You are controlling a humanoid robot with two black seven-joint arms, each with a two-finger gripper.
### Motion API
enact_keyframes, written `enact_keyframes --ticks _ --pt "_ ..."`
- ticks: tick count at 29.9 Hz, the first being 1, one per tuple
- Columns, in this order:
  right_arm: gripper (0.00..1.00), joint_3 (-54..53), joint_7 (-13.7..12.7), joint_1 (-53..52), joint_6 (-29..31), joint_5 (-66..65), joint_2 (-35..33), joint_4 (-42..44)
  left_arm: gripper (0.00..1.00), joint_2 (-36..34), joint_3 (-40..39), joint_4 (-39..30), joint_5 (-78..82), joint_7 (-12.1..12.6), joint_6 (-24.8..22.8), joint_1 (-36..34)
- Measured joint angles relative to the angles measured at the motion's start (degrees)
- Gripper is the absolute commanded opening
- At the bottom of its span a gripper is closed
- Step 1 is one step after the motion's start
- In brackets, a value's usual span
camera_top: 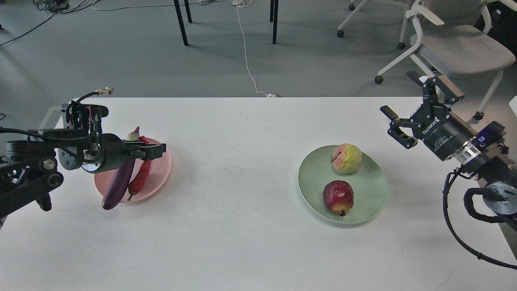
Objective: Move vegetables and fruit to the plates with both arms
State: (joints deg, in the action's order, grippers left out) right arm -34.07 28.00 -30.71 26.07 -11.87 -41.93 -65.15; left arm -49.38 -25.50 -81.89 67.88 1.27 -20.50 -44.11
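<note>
The purple eggplant [118,182] and the red chili [140,180] lie side by side on the pale pink plate [162,169] at the left; the eggplant's lower end hangs over the rim. My left gripper [156,150] is rising quickly away from the plate, over the chili's upper part, open and holding nothing. The yellow-green fruit [346,158] and the dark red fruit [338,197] sit on the pale green plate [371,190] at the right. My right gripper [396,126] is open and empty, raised to the right of the green plate.
The white table [242,210] carries both plates. A grey office chair [456,44] stands behind the right arm, black table legs [180,22] and a white cable [247,60] are on the floor beyond the far edge.
</note>
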Motion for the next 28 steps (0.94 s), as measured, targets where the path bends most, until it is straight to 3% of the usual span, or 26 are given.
enact_keyframes --ticks 5,8,12,19,23,28 --pt "0.99 -0.1 0.0 0.62 -0.47 0.01 0.45 0.1 1.0 0.81 -2.59 -1.27 -20.71 -6.43 2.37 0.34" --pt "0.99 -0.11 0.0 1.47 -0.93 0.51 0.6 0.13 1.0 1.7 -3.72 -1.31 -29.77 -9.39 7.03 1.97" --pt "0.99 0.29 0.0 1.95 -3.4 0.93 1.4 0.1 1.0 5.96 -12.76 -0.69 -35.91 -12.19 12.11 9.77" --pt "0.99 0.67 0.0 2.4 -4.5 1.61 4.94 -0.23 1.0 17.75 -31.89 2.22 -36.4 -12.49 11.54 27.56" --pt "0.99 0.53 0.0 3.18 -4.43 5.57 5.97 -0.25 1.0 21.96 -36.93 3.71 -36.34 -12.23 9.68 34.07" --pt "0.99 0.24 0.0 3.63 -4.35 7.42 6.06 -0.09 1.0 22.64 -38.35 4.06 -36.33 -12.18 8.48 36.09"
